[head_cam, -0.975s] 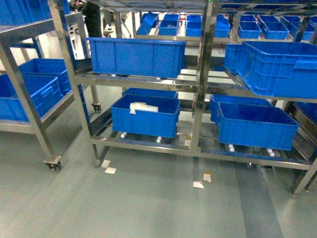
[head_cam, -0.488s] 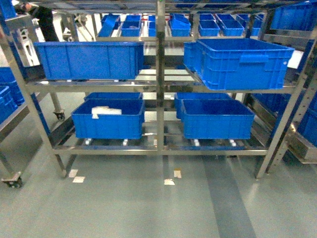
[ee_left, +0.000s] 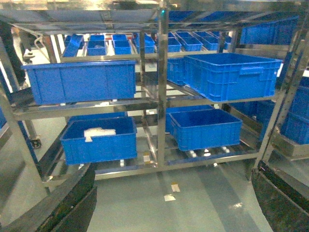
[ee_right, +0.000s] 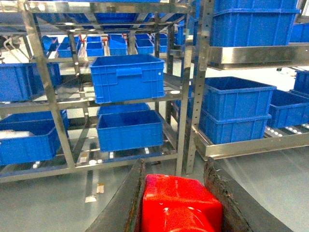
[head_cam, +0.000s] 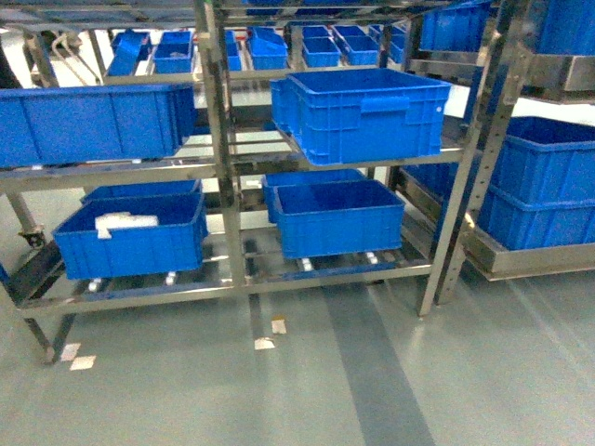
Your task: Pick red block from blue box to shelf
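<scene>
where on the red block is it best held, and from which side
Grip it by its two flat opposite side walls, as the right tool does now: one finger lies along the red block on its left, one along its right, with the glossy top face bare between them. The walls look flat and parallel, so the pads should seat squarely. Its stud isn't visible.

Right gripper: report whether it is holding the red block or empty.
Holding. In the right wrist view the red block sits between the two dark fingers of the right gripper, in front of the shelf.
</scene>
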